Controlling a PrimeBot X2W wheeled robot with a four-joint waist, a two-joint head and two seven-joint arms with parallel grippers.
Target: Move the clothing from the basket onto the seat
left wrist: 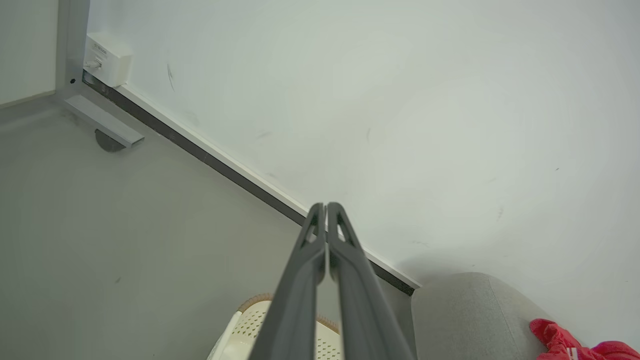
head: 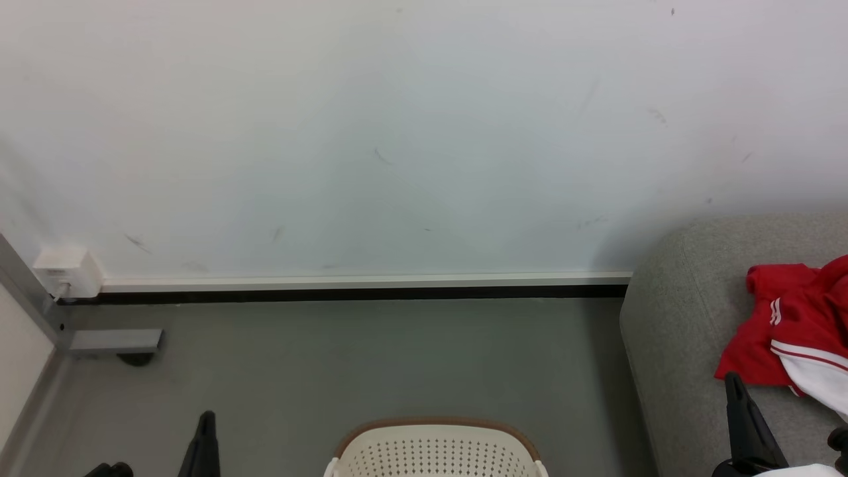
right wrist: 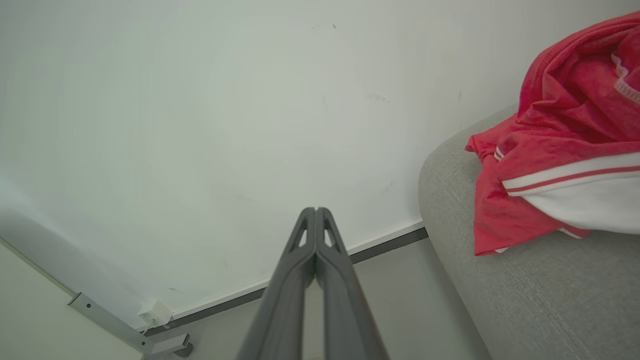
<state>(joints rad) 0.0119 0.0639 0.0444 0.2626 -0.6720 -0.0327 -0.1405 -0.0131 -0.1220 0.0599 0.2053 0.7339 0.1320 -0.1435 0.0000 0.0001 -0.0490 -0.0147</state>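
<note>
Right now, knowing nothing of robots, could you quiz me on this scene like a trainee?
1. True or false: the red clothing lies on the grey seat.
2. The left gripper and right gripper are: A) wide open, B) shut and empty, C) holding fabric.
3. What colour is the rim of the basket?
Key: 1 true; 2 B; 3 brown.

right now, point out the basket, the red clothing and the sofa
basket [head: 434,454]: head view, on its perforated cream wall
clothing [right wrist: 550,140]: right wrist view, on red fabric above the white stripe
sofa [head: 676,318]: head view, on its rounded grey end
</note>
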